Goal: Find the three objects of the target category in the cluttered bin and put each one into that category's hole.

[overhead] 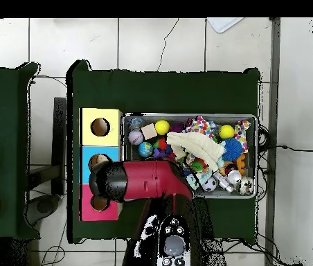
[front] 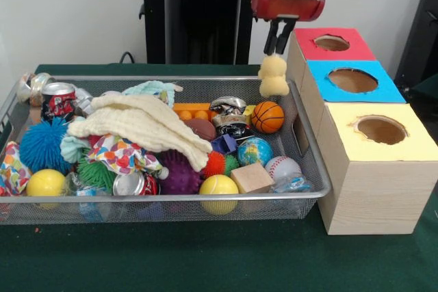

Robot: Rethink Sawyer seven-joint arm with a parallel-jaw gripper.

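The silver wire mesh bin (front: 311, 169) sits on the green table, full of clutter. My gripper (front: 277, 51) hangs over the bin's far right corner, shut on a pale yellow plush teddy bear that dangles below it, just left of the red-topped box. The red-topped box's round hole (front: 332, 43) lies right of the teddy bear. In the overhead view my arm (overhead: 142, 181) covers the gripper and the teddy bear, reaching over the red-topped box (overhead: 98, 208); the bin (overhead: 251, 192) lies to its right.
A blue-topped box (front: 352, 81) and a yellow-topped box (front: 380, 130) stand in a row in front of the red one. The bin holds a cream cloth (front: 147, 126), spiky balls (front: 42, 146), cans (front: 57, 98), a mini basketball (front: 267, 117), a globe ball (front: 254, 150) and a wooden block (front: 251, 178).
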